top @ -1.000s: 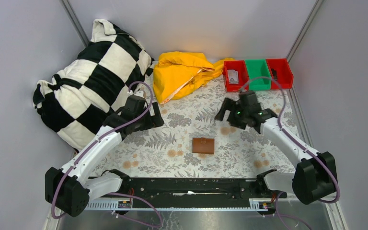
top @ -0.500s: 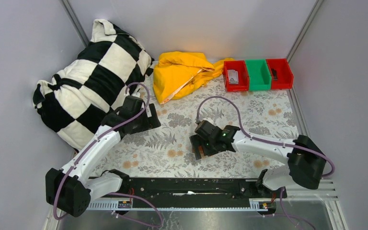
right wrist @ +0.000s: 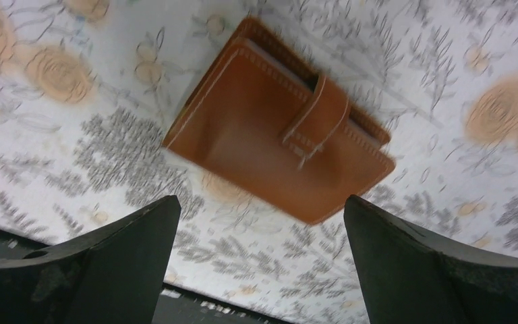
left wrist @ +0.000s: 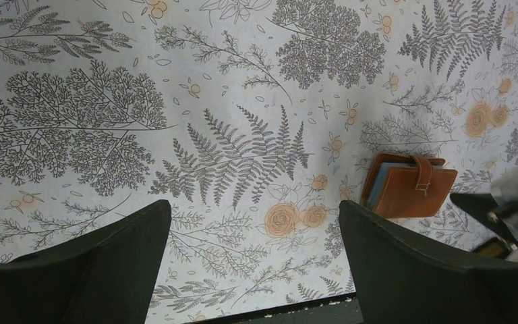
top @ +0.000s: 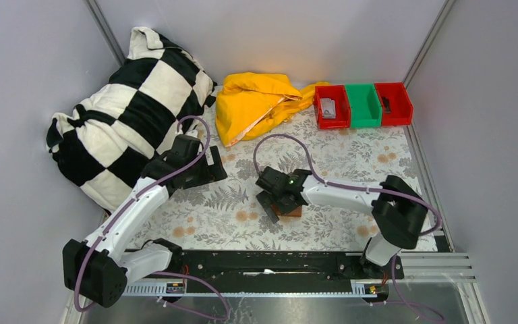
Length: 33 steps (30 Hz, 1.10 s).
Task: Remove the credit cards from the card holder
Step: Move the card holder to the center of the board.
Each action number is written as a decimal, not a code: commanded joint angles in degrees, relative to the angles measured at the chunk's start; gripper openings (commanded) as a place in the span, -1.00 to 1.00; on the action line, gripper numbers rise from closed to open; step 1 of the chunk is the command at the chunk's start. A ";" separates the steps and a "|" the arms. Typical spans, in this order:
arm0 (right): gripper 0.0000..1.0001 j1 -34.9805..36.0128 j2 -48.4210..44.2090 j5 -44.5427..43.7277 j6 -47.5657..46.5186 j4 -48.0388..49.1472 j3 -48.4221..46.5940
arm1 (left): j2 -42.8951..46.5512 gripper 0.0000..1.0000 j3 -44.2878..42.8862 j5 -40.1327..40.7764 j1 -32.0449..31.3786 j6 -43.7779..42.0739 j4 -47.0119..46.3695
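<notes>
The card holder (right wrist: 276,125) is a brown wallet lying closed on the floral tablecloth, its strap tab fastened. My right gripper (right wrist: 260,206) is open and hovers just above it, fingers spread wide, not touching it. In the top view the right gripper (top: 278,202) covers most of the card holder (top: 291,212). In the left wrist view the card holder (left wrist: 411,185) lies at the right, showing a blue-grey inner edge. My left gripper (left wrist: 253,226) is open and empty over bare cloth, left of the wallet (top: 209,169). The credit cards are hidden.
A black-and-white checked pillow (top: 121,115) lies at the back left and a yellow cloth (top: 260,101) at the back middle. Two red bins (top: 330,106) (top: 393,102) and a green bin (top: 364,104) stand at the back right. A black rail (top: 263,260) runs along the near edge.
My right arm has swung from near the bins down and leftward to over the wallet. The left arm has hardly moved. The wallet has stayed in place.
</notes>
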State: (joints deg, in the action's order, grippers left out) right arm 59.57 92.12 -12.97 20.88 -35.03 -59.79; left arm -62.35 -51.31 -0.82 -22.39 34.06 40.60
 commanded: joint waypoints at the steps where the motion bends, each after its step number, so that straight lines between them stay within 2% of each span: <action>1: 0.99 -2.83 5.26 -5.08 -10.15 -0.70 -4.74 | 2.40 0.97 0.84 -1.55 0.24 -0.48 -2.13; 10: 0.99 -14.11 7.29 -1.22 -10.79 6.28 -3.76 | 0.74 0.97 0.47 -2.17 0.24 -0.82 -3.03; 14: 0.99 -20.27 6.35 7.62 -7.31 7.29 -4.24 | -0.49 0.97 0.08 -2.36 0.30 -0.85 -3.49; 20: 0.99 -23.47 4.00 13.54 -5.72 7.29 -5.23 | -1.11 0.97 -0.53 -2.86 0.25 -0.92 -4.02; 26: 0.99 -30.92 0.89 19.08 -4.72 10.00 -4.80 | -0.19 0.97 0.20 -3.39 0.32 -1.60 -4.18; 30: 0.99 -32.43 3.55 18.57 -5.41 10.23 -6.59 | 0.09 0.97 0.86 -3.92 0.29 -1.66 -4.53; 33: 0.99 -33.23 5.29 22.37 -4.99 12.04 -6.35 | -0.29 0.97 0.50 -4.79 0.24 -1.99 -4.48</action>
State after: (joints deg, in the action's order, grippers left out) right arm 26.61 95.85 4.19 15.27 -25.58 -64.14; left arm -63.46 -50.43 -3.84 -22.39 33.06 38.85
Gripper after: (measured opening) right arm 0.994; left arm 0.988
